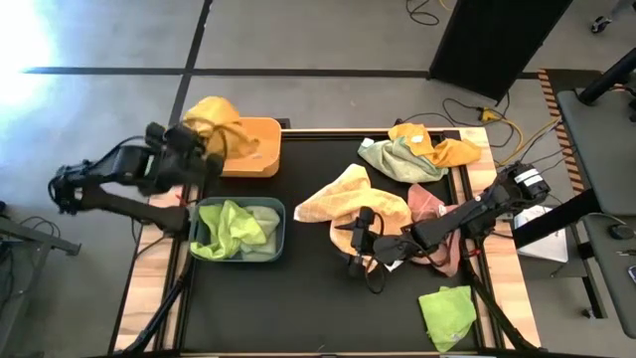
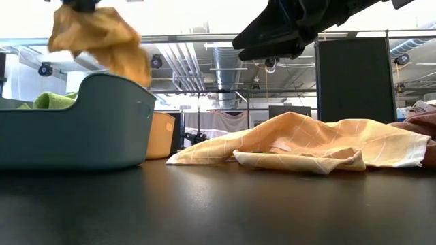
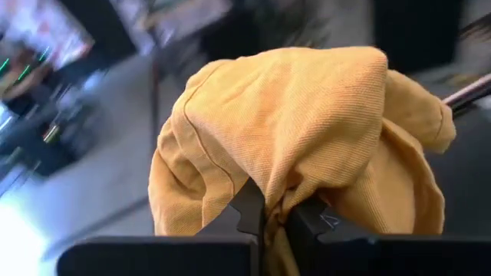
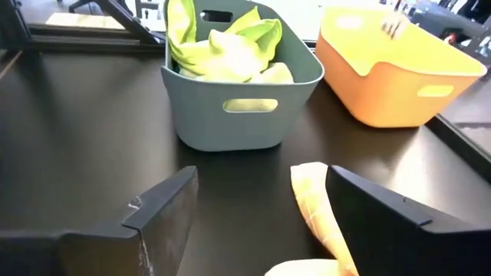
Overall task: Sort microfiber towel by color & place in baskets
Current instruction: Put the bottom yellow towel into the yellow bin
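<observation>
My left gripper is shut on a bunched yellow towel, held in the air over the left end of the yellow-orange basket. In the low view the towel hangs high, behind the blue-grey basket. That basket holds light green towels. My right gripper is open, raised above the near edge of a spread yellow checked towel. In the right wrist view a corner of that towel lies between the spread fingers, untouched. My left gripper pinches a bunched fold of the yellow towel between its two fingers; several layers are gathered there. The towel is lifted clear and hangs crumpled below the gripper, over the yellow-orange basket.
A heap of green and yellow towels lies at the mat's far right corner. A pink towel lies under my right arm and a light green towel near the right near corner. Bare black mat stretches along the near side.
</observation>
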Available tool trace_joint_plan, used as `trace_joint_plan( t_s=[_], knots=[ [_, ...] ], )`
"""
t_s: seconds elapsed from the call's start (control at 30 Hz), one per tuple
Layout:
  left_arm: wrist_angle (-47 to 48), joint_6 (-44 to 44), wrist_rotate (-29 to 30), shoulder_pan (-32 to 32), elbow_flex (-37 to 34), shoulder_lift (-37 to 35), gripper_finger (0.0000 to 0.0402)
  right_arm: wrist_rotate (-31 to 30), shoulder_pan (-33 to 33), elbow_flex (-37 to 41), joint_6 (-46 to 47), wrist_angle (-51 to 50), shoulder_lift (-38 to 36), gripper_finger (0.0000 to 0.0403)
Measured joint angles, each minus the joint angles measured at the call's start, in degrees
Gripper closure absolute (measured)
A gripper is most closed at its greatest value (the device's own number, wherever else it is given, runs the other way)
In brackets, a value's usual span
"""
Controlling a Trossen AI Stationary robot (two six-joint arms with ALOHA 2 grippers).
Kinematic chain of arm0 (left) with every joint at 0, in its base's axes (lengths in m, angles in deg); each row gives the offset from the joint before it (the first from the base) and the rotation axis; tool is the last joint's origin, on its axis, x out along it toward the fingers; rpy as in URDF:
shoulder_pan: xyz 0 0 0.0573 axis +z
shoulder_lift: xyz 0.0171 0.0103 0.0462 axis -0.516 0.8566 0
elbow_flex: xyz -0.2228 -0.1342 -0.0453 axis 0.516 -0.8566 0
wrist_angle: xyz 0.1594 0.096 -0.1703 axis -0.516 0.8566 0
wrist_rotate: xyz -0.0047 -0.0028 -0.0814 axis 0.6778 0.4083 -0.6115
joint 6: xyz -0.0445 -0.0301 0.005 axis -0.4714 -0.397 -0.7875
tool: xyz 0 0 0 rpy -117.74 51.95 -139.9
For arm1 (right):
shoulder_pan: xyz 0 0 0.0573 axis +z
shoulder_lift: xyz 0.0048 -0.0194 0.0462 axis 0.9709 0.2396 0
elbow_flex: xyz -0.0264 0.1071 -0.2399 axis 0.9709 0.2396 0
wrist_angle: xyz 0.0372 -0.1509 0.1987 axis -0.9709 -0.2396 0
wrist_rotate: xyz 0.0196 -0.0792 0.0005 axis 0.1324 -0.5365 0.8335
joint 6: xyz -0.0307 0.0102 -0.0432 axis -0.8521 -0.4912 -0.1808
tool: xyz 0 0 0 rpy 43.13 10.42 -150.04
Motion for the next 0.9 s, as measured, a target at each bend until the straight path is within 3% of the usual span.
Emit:
trace_joint_plan(
  t_s=[0.07, 0.27, 0.43, 0.6, 0.77, 0.9],
  knots=[
    [-2.8, 4.5, -5.3, 8.2, -1.2, 0.6, 0.0398, 0.0, 0.0, 0.0, -0.6, 0.0, 0.0, 0.0126],
    [-13.4, 19.4, -31.2, 32.5, -2.8, 7.2, 0.0398, 0.0, 0.0, 0.0, -1.1, -0.3, 0.0, 0.0120],
    [-14.1, 24.5, -41.7, 46.6, -0.4, 16.4, 0.0398, 0.1, 0.0, 0.0, -0.9, -0.4, 0.0, 0.0118],
    [-12.0, 26.0, -48.7, 54.2, 2.6, 26.3, 0.0395, 0.1, 0.0, 0.0, 0.1, -1.1, 0.0, 0.0127],
    [-10.3, 26.0, -55.7, 56.7, 8.2, 36.3, 0.0394, 0.1, 0.0, 0.0, 1.0, -2.1, 0.0, 0.0136],
    [-6.8, 24.6, -56.5, 57.2, 14.0, 44.2, 0.0394, 0.1, 0.0, 0.0, 2.4, -2.1, 0.0, 0.0141]
  ],
)
